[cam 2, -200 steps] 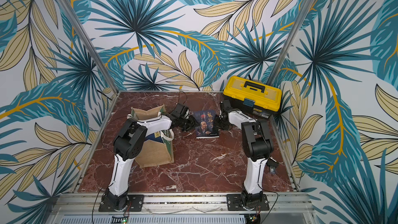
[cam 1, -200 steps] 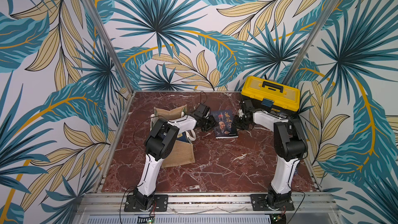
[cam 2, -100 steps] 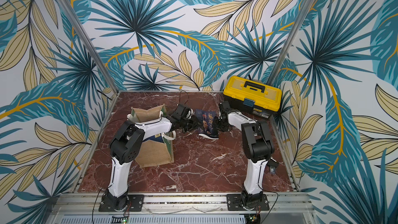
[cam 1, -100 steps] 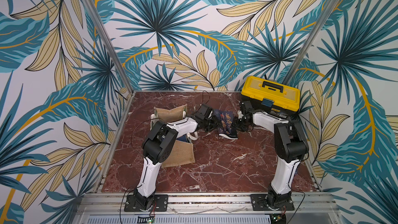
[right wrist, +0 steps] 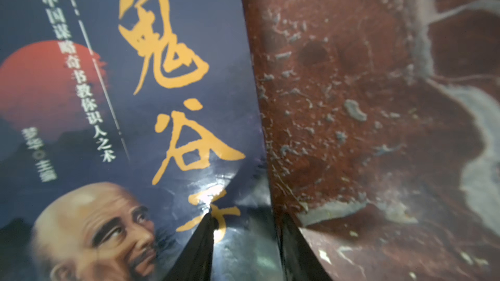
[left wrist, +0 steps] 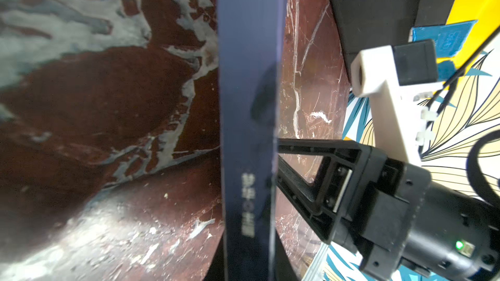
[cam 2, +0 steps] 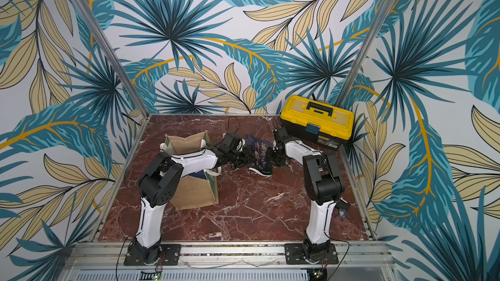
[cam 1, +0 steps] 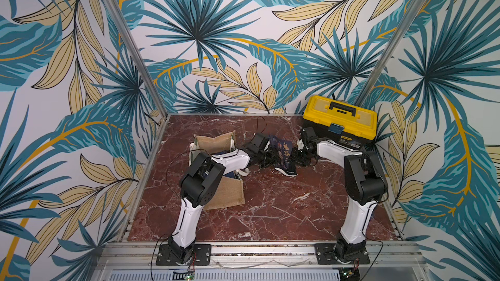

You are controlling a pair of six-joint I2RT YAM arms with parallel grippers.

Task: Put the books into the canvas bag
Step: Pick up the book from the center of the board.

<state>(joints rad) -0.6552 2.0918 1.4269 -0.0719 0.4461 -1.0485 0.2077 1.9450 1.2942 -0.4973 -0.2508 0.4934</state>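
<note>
A navy book (cam 1: 284,150) (cam 2: 261,152) with orange Chinese title letters stands tilted up on its lower edge on the marble, at the back middle in both top views. My left gripper (cam 1: 271,158) (cam 2: 244,158) (left wrist: 248,233) is shut on the book's spine (left wrist: 247,104). My right gripper (cam 1: 294,158) (cam 2: 272,156) (right wrist: 244,213) is part open around its opposite edge, one finger on the cover (right wrist: 135,104) and one behind. The canvas bag (cam 1: 213,141) (cam 2: 186,144) stands open to the left, under my left arm. A navy book (cam 2: 198,175) shows inside it.
A yellow-and-black toolbox (cam 1: 339,116) (cam 2: 316,116) sits in the back right corner, close behind my right arm. Leaf-patterned walls enclose the table on three sides. Red marble table (cam 1: 284,206) stretches in front of the book.
The book lay flat on the table a second ago; it now stands raised on its lower edge. My left gripper has moved in and closed on its spine.
</note>
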